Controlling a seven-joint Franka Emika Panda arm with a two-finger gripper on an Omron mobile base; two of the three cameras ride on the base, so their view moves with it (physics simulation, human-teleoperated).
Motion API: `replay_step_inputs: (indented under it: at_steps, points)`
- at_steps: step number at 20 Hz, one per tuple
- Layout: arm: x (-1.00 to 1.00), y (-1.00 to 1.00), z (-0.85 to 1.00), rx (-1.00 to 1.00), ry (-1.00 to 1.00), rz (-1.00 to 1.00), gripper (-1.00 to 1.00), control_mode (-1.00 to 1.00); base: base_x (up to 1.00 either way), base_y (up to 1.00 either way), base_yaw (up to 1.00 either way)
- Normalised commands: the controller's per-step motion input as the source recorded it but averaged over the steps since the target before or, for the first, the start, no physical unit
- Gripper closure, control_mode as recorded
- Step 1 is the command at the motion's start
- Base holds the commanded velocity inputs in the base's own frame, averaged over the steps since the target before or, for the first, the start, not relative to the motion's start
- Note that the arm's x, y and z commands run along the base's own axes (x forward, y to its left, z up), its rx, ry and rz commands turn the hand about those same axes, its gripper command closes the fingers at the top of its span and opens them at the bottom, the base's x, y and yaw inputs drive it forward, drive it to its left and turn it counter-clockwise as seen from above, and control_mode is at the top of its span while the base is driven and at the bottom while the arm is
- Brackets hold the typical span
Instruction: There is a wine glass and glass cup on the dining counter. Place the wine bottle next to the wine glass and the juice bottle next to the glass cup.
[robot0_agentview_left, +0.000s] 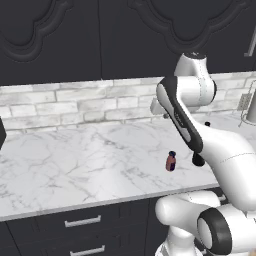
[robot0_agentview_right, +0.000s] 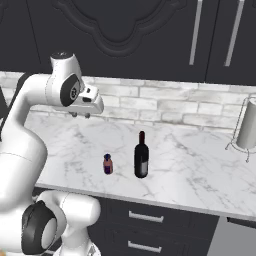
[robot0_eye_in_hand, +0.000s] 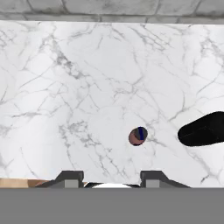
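Observation:
The juice bottle (robot0_agentview_left: 171, 161) (robot0_agentview_right: 107, 164) (robot0_eye_in_hand: 138, 136), small and reddish-purple with a dark cap, stands upright near the front of a white marble counter (robot0_agentview_left: 75, 165) (robot0_agentview_right: 200, 170) that runs along a brick wall. To its right stands the tall dark wine bottle (robot0_agentview_right: 141, 157) (robot0_eye_in_hand: 203, 130); in the left base view my arm hides most of that wine bottle (robot0_agentview_left: 198, 160). My gripper (robot0_agentview_right: 80, 115) (robot0_eye_in_hand: 111, 179) hangs open well above the counter, pointing down, with the juice bottle slightly right of its centre line. The wine glass, the glass cup and the dining counter are out of view.
A paper towel roll on a wire stand (robot0_agentview_right: 247, 131) (robot0_agentview_left: 250, 107) sits at the counter's far right. Dark wall cabinets (robot0_agentview_right: 125, 35) hang above the brick wall. Dark drawers (robot0_agentview_left: 82, 221) run under the front edge. A dark object (robot0_agentview_left: 1, 134) shows at the left edge.

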Motion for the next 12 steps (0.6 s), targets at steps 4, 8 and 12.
replay_step_inputs:
  at_steps: [4,8,12]
  points:
    - [-0.19,-0.01,-0.02,0.00,0.00,0.00,-1.00,-1.00,0.00,0.00,0.00]
    - [-0.32,-0.14,-0.03,0.00,0.00,-0.03,-1.00,-1.00,0.00,0.00,0.00]
    - [-0.32,-0.24,-0.11,0.00,0.00,-0.01,-1.00,-1.00,0.00,0.00,0.00]
